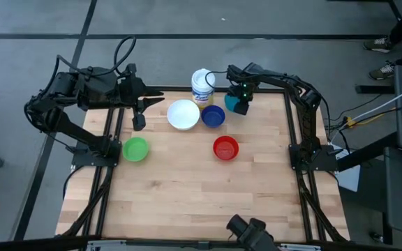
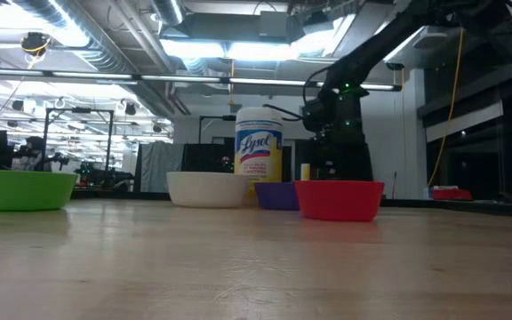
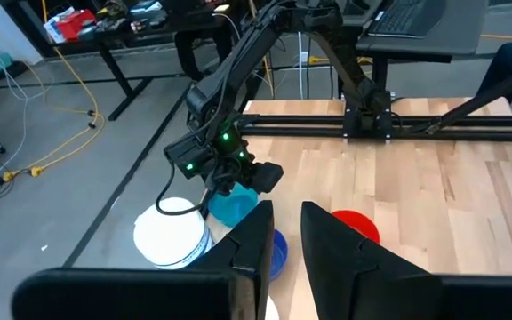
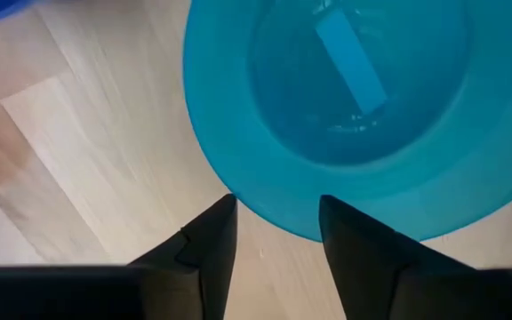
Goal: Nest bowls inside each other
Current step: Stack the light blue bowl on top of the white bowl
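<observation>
Five bowls rest upright on the wooden table: white (image 1: pixel 183 114), dark blue (image 1: pixel 213 116), teal (image 1: pixel 234 102), red (image 1: pixel 225 148) and green (image 1: pixel 135 149). My right gripper (image 1: pixel 241 94) points down at the teal bowl (image 4: pixel 354 107) near the far edge. It is open (image 4: pixel 276 209), with its fingertips just over one stretch of the bowl's rim (image 4: pixel 274 229). I see no touch. My left gripper (image 1: pixel 145 108) hangs raised over the far left. Its fingers stand a little apart (image 3: pixel 284 213) with nothing between them.
A white-lidded tub with a yellow label (image 1: pixel 202 86) stands at the far edge, just behind the white and dark blue bowls. Those two bowls sit close together left of the teal one. Bare wood (image 1: pixel 187 195) spreads across the near half.
</observation>
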Motion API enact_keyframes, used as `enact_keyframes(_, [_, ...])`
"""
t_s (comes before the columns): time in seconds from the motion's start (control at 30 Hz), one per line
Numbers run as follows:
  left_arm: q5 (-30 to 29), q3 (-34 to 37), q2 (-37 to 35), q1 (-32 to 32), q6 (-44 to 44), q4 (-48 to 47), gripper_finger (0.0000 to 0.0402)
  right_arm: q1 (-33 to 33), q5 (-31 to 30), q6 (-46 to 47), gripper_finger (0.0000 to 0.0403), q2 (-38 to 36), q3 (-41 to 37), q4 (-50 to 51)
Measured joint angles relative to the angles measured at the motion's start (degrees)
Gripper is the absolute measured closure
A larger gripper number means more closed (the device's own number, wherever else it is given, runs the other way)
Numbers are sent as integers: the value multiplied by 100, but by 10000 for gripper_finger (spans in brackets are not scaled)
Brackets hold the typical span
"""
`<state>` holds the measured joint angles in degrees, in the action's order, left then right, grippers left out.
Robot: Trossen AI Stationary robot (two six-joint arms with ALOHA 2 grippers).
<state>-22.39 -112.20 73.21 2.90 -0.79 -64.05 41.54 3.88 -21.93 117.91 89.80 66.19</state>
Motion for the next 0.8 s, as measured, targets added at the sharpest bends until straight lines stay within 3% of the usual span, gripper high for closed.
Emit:
enact_keyframes(0.3, [0,0,0,0,7,0,345,-108,17,75,285,0,0,-43])
enact_keyframes(0.53, [0,0,0,0,5,0,345,-116,26,202,392,0,0,104])
enact_keyframes(0.8, [-2,1,0,0,-3,-56,347,-170,17,390,400,0,2,270])
